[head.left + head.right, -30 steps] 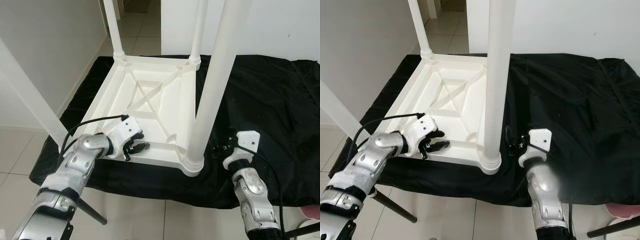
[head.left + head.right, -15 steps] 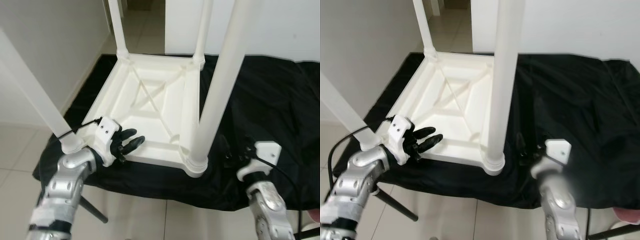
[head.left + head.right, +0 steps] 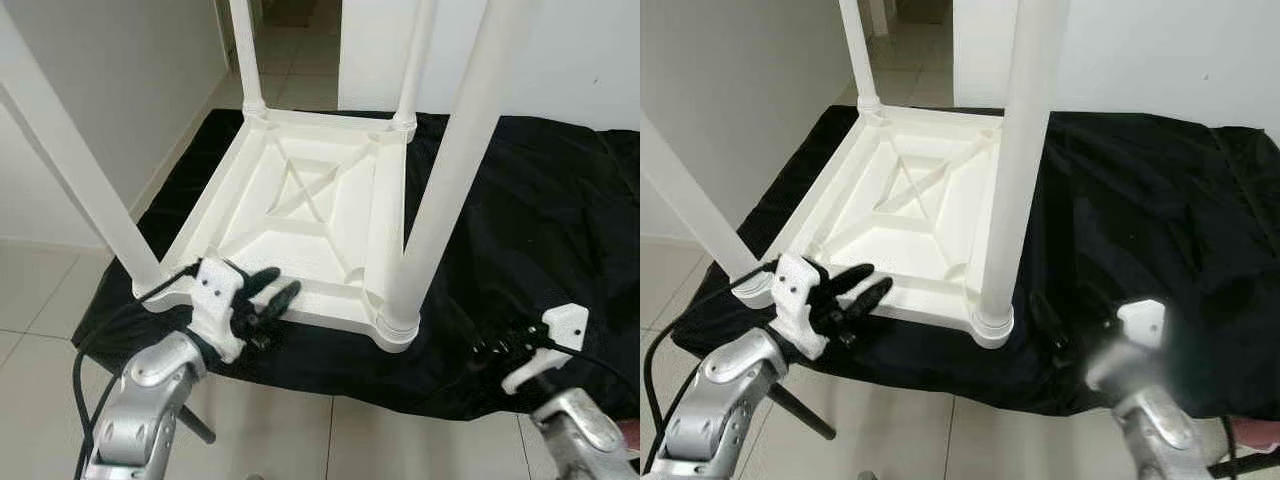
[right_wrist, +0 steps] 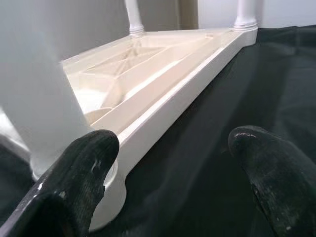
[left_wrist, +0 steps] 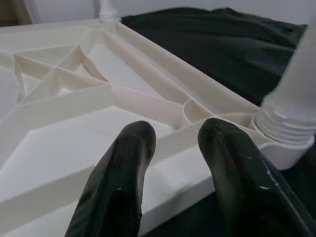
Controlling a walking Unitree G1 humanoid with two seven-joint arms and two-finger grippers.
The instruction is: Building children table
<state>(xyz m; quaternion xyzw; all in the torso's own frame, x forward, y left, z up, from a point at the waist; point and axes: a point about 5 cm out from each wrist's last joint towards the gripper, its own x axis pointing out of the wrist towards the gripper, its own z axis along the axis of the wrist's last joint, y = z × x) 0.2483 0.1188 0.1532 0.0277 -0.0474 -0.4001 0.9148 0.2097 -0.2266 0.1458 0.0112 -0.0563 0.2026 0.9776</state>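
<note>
Both grippers released, hovering at the near edge of the upturned children table.
Left gripper (image 3: 268, 300) fingers parted, tips just over the table's near rim; right gripper (image 4: 173, 163) spread wide, empty, over black cloth (image 3: 540, 220) beside the near right leg (image 3: 445, 190). White children table (image 3: 310, 210) lies upside down on the cloth-covered bench, four legs up.

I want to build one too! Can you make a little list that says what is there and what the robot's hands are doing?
thing being built: white children table, upside down, four legs pointing up
what it lies on: black cloth
left gripper: open, at the table's near edge, holding nothing
right gripper: open, over the cloth, right of the near right leg
floor: pale tiles
</note>
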